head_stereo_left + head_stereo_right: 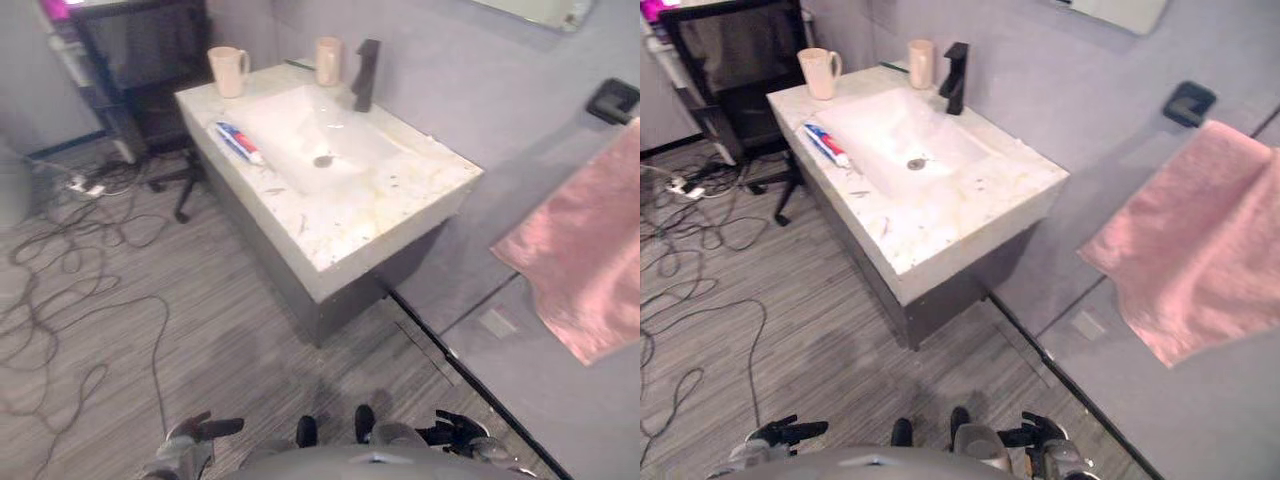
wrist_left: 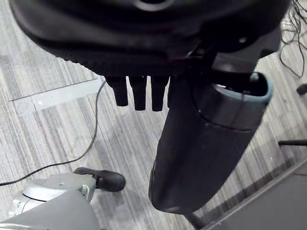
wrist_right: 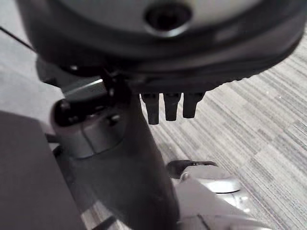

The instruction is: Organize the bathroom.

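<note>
A marble sink counter [image 1: 385, 200] stands against the wall ahead. A blue, white and red toothpaste tube [image 1: 239, 142] lies on its left rim beside the basin [image 1: 310, 135]. At the back stand a cream mug [image 1: 228, 71], a beige cup [image 1: 328, 60] and a black faucet [image 1: 365, 75]. A pink towel [image 1: 590, 250] hangs from a dark wall hook [image 1: 612, 100] on the right. My left hand [image 1: 205, 430] and right hand [image 1: 455, 433] hang low by my sides, far from the counter. Their fingers [image 2: 139, 93] [image 3: 168, 105] are straight and hold nothing.
A black chair [image 1: 150, 60] stands left of the counter's far end. Cables and a power strip [image 1: 85, 185] trail across the grey striped floor [image 1: 230, 330] on the left. The wall runs along the right.
</note>
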